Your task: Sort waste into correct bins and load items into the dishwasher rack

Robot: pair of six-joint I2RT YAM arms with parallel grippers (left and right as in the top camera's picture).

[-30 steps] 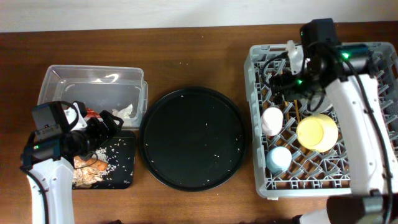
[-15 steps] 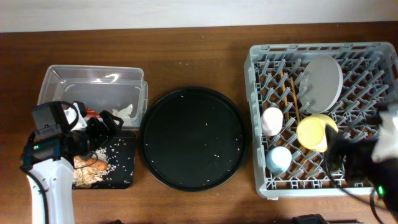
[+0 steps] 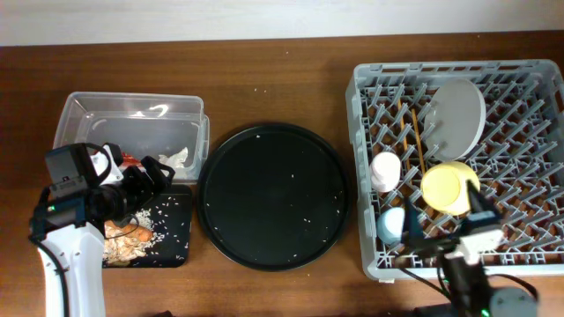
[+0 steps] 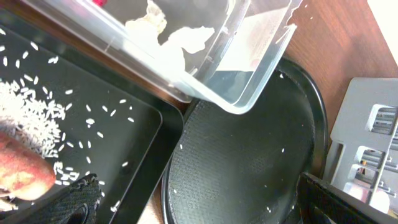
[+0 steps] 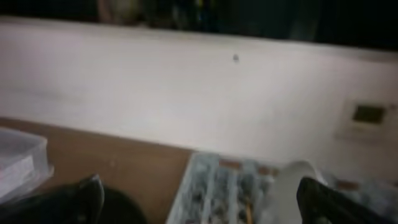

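Wooden table (image 3: 264,79) carries grey pegged rack (image 3: 358,176), pale plate (image 3: 458,114) inside.

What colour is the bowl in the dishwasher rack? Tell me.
Yellow; the bowl shows best in the overhead view.

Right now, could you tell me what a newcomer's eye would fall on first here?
The big grey rack on the right, holding a plate, yellow bowl and two cups. Next, the round black tray in the centre, speckled with rice. On the left, a clear tub sits behind a small tray of food scraps.
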